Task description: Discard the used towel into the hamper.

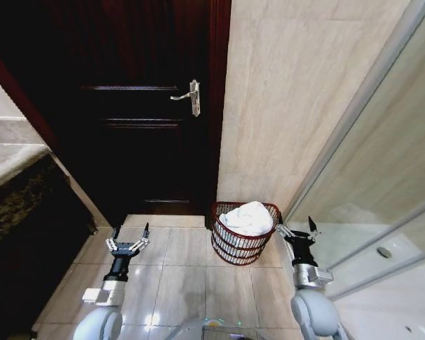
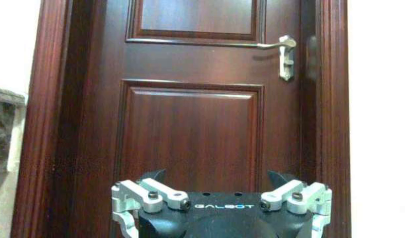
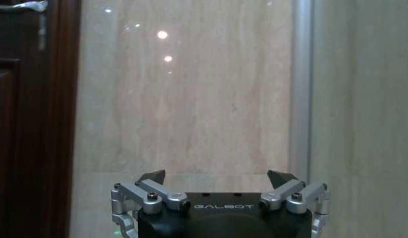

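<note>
A white towel lies bunched inside the hamper, a small round reddish-brown wire basket standing on the tiled floor by the wall. My right gripper hangs just right of the hamper's rim, open and empty; its dark fingertips show spread apart in the right wrist view. To the left of the hamper, over the floor tiles, my left gripper is open with nothing in it. In the left wrist view its fingertips point at the door.
A dark wooden door with a metal lever handle stands shut ahead. A dark counter runs along the left. A beige tiled wall and a glass partition close the right side.
</note>
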You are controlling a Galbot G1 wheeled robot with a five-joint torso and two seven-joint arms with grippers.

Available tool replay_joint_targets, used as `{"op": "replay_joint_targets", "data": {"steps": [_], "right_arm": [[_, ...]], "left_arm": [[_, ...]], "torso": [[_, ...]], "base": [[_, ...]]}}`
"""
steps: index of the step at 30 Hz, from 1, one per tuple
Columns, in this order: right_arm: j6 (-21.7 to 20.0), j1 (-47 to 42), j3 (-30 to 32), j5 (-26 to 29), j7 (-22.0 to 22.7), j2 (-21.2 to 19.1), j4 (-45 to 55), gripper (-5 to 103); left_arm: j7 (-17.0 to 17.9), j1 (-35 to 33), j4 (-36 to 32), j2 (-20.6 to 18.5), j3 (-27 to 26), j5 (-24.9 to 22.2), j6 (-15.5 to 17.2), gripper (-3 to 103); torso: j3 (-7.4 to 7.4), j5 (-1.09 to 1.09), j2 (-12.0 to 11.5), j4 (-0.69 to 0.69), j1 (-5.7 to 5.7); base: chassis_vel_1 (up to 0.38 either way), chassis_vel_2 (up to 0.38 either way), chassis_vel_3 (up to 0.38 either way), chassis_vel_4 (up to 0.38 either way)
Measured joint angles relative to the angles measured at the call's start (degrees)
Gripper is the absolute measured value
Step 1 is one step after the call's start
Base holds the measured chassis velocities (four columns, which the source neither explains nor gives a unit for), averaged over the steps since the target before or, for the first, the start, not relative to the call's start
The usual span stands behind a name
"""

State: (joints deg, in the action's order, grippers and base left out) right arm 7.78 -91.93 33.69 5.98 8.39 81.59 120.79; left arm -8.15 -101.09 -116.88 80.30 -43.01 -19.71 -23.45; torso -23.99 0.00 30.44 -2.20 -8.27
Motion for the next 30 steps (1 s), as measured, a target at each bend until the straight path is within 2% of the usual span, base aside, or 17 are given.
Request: {"op": "replay_joint_targets", "data": {"steps": [12,30], "right_arm": [[-1.2,1.1,-0.3,-0.3,-0.5,0.1,-0.1,100],[-2.2,2.8,-1.2,-1.2,0.2,0.0,-1.1,100]], "left_arm": [[0.0,0.1,0.1,0.8,0.1,0.8,-0.2,100],[0.7,0.9,0.2,1.1,0.6,2.7,1.0,100]], "torso": [[-1.95,0.00,3.2,0.00,-1.22],[-3.75,0.00,6.4,0.01,-2.60]], "base": [[0.000,0.000,0.000,0.000],[0.000,0.000,0.000,0.000]]}}
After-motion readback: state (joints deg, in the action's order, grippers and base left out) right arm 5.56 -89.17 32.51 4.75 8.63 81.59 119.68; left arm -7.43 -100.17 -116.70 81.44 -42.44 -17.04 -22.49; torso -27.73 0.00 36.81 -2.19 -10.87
